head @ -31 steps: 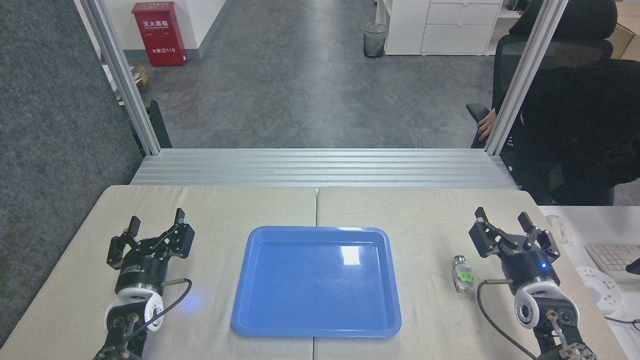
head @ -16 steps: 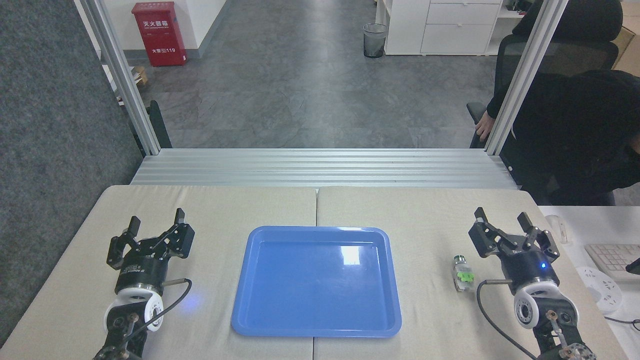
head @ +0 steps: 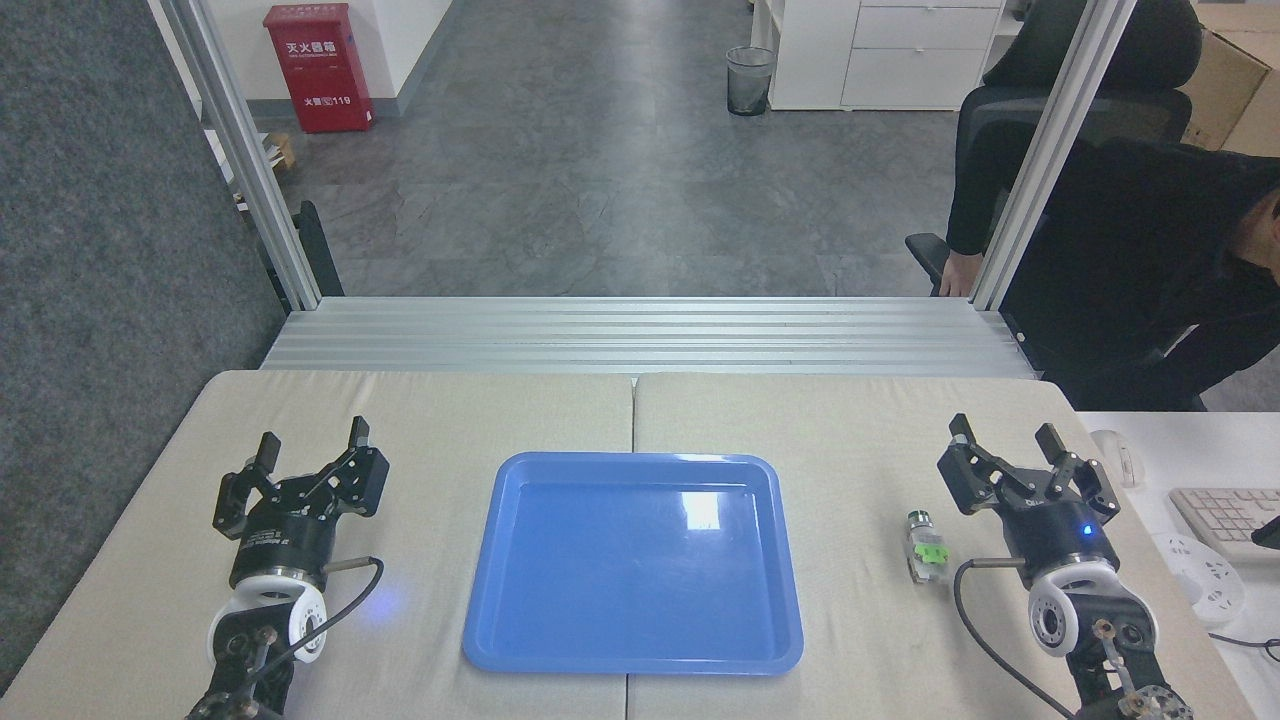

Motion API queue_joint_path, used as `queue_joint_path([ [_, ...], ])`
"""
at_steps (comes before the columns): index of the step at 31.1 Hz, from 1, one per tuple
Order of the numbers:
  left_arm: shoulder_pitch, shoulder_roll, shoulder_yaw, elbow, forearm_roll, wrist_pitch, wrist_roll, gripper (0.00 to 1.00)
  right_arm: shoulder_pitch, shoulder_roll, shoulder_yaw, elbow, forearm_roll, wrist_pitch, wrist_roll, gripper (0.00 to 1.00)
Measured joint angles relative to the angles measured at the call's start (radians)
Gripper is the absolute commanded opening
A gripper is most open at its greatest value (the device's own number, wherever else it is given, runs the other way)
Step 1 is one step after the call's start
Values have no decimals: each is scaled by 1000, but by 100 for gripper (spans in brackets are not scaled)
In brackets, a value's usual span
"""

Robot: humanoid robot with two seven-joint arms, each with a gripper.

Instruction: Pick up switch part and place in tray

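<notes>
The switch part [head: 926, 548] lies on the beige table right of the tray, whitish with a green clip and its dark silver-ringed cap pointing away from me. The glossy blue tray [head: 634, 563] sits in the middle of the table with nothing in it. My right gripper [head: 1003, 432] stands open just right of the switch part and slightly beyond it, not touching it. My left gripper [head: 312, 442] stands open over the table left of the tray, with nothing between its fingers.
A white side table at the right holds a keyboard [head: 1228, 510] and a white power strip [head: 1205, 580]. A person in black [head: 1150, 260] leans beside an office chair behind the right frame post. Aluminium rails [head: 640, 335] border the table's far edge.
Both arms and the switch part have stayed still. The person at the right has leaned and shifted leftward behind the frame post.
</notes>
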Motion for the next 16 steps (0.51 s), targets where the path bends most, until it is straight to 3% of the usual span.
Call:
queue_joint_path([
  [16, 0, 1, 0, 0, 1, 0, 0, 100, -1, -1, 0, 0, 0, 1, 0, 96],
])
